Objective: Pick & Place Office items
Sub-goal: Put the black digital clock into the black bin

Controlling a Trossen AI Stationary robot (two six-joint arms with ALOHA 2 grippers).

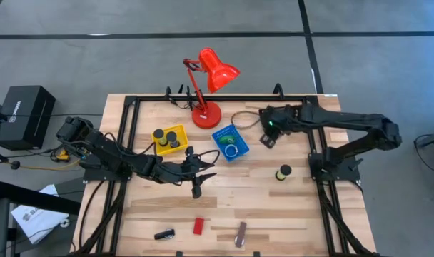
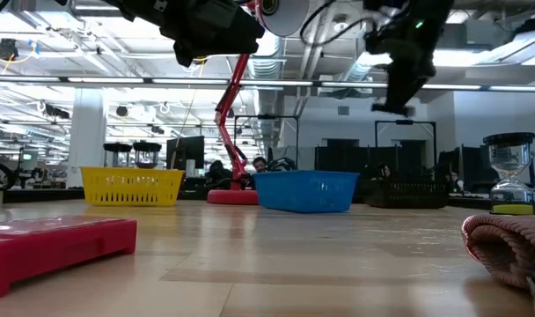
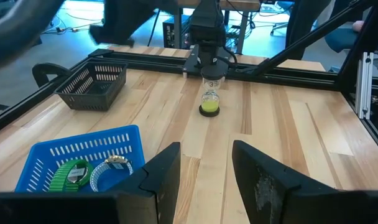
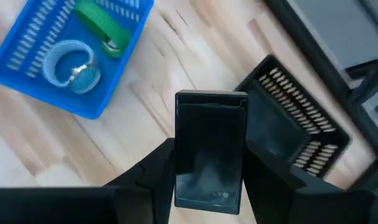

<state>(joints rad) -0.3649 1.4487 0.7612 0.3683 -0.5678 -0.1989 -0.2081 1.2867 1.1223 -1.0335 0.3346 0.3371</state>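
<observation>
From above, your right gripper (image 1: 268, 135) hangs between the blue tray (image 1: 230, 142) and the black mesh tray (image 1: 247, 119), so release too early and its load lands on the desk (image 1: 303, 207). A red block (image 1: 198, 225) waits well apart near the front edge.

At desk level, nothing readable.

Past the left gripper (image 3: 204, 180), fingers apart and empty, a small timer (image 3: 209, 99) bears a mark, possibly "3".

Over the right wrist, the fingers are clamped on a black block (image 4: 209, 149); it could slip or miss the tray.
</observation>
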